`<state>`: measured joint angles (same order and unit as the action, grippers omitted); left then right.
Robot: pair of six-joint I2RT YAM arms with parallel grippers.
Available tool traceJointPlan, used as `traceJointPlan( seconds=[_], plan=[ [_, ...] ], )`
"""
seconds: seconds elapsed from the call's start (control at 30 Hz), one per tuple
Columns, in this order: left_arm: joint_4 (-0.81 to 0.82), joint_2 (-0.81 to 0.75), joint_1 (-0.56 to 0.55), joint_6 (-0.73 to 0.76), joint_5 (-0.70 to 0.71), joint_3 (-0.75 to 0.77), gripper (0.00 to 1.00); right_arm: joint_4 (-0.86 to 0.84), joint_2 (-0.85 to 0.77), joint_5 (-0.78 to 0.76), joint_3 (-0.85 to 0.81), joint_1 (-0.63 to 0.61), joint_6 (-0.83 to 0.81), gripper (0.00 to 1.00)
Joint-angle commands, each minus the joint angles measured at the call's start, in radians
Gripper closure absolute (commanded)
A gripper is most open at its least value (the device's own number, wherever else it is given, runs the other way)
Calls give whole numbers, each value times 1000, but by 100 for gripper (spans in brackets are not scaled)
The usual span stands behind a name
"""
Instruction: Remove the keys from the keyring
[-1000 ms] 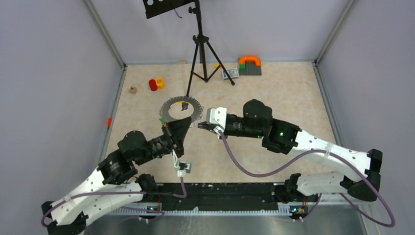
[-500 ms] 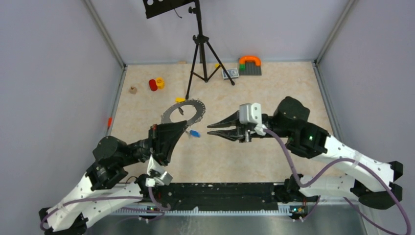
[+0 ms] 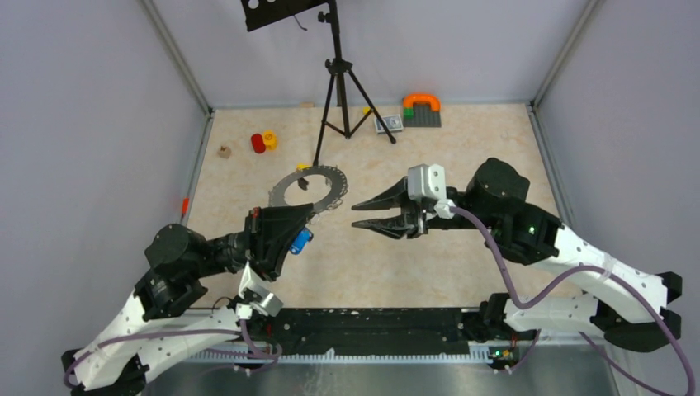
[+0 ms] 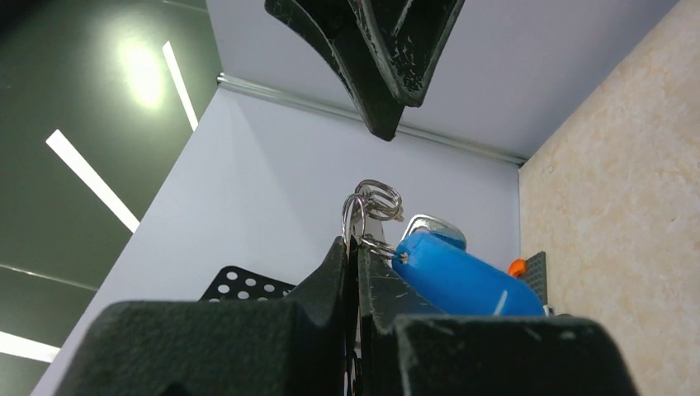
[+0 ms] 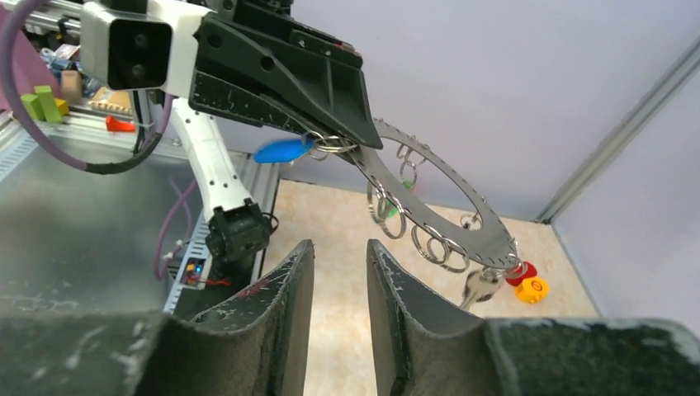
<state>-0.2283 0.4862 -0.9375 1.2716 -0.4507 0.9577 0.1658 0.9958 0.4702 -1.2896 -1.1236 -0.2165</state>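
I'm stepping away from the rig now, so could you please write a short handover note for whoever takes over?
Left tool: shut on the edge of the keyring, holding it raised and tilted.
Right tool: open, empty, facing the ring.
Keys: blue-tagged key hangs beside the left tool; a silver key hangs from the ring's far end.
Done: no key seen lying off the ring.
Left: take the keys off.
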Motion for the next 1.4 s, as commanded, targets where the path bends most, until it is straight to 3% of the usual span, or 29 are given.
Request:
traceJointPlan(
  seconds=[0.0,0.23,0.33,0.53,0.73,0.9,1.1,1.37],
  plan=[
    [-68,23,3,108,-28,82,100,28,9,-19,-52,-3,-80,68],
    [-185,52,3,196,-63,141,100,-146,-30,-12,88,-4,-389,55],
    [-210,59,3,208,-79,151,100,-181,-22,23,84,-4,-436,53],
    [-213,56,4,210,-106,151,100,-206,41,25,45,-20,-472,53],
    [-213,58,3,206,-111,154,100,-95,103,26,-19,-72,-535,59],
    [-202,56,3,181,-101,143,100,-150,81,23,12,-90,-485,65],
    [-49,14,4,81,-77,75,100,-158,57,34,6,-98,-435,69],
    [98,-27,3,-20,-46,5,100,-359,55,2,47,-98,-86,72]
  ],
)
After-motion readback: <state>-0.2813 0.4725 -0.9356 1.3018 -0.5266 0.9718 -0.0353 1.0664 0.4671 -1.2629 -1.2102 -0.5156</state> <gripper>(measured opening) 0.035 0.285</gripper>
